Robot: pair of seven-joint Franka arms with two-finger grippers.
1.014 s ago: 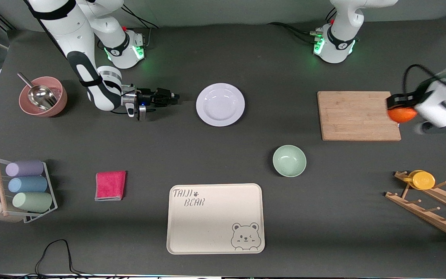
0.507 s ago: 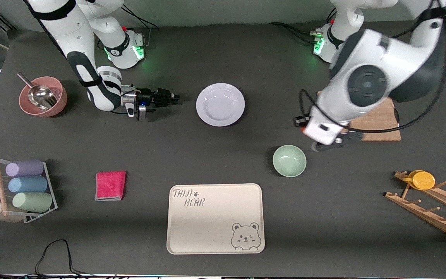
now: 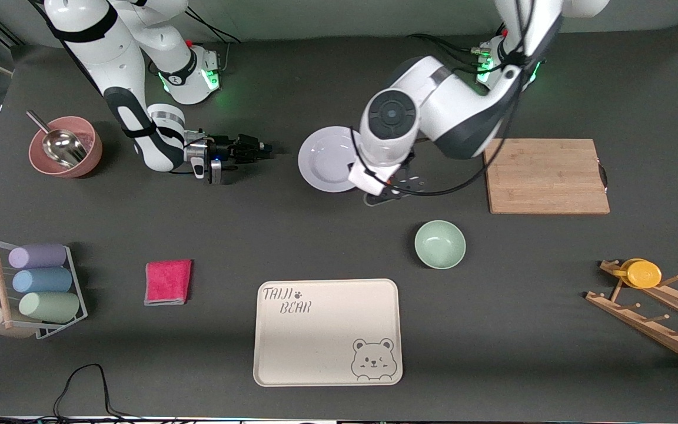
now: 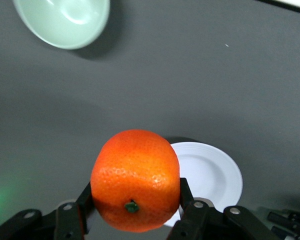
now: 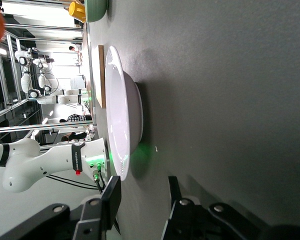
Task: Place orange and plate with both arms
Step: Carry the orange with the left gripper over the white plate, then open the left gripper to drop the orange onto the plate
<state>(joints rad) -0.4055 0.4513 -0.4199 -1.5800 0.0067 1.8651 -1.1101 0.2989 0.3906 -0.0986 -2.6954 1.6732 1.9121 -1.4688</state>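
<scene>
My left gripper point(image 4: 135, 200) is shut on the orange point(image 4: 135, 180), which fills the space between its fingers. In the front view the left arm hides the orange, and the gripper point(image 3: 389, 191) hangs over the table at the edge of the plate point(image 3: 327, 159) toward the left arm's end. The white plate also shows below the orange in the left wrist view point(image 4: 212, 175). My right gripper point(image 3: 256, 150) is open and empty, low over the table, a short way from the plate toward the right arm's end. In the right wrist view point(image 5: 142, 195) its jaws point at the plate rim point(image 5: 120, 115).
A mint-green bowl point(image 3: 439, 244) and a cream bear tray point(image 3: 327, 332) lie nearer the camera than the plate. A wooden cutting board point(image 3: 545, 175) and a wooden rack with a yellow cup point(image 3: 642, 274) are at the left arm's end. A pink cloth point(image 3: 168, 281), cup rack point(image 3: 33, 288) and pink bowl with scoop point(image 3: 65, 146) are at the right arm's end.
My left arm has swung with the orange from beside the cutting board, past the green bowl, to the plate's edge. The right arm has not moved.
</scene>
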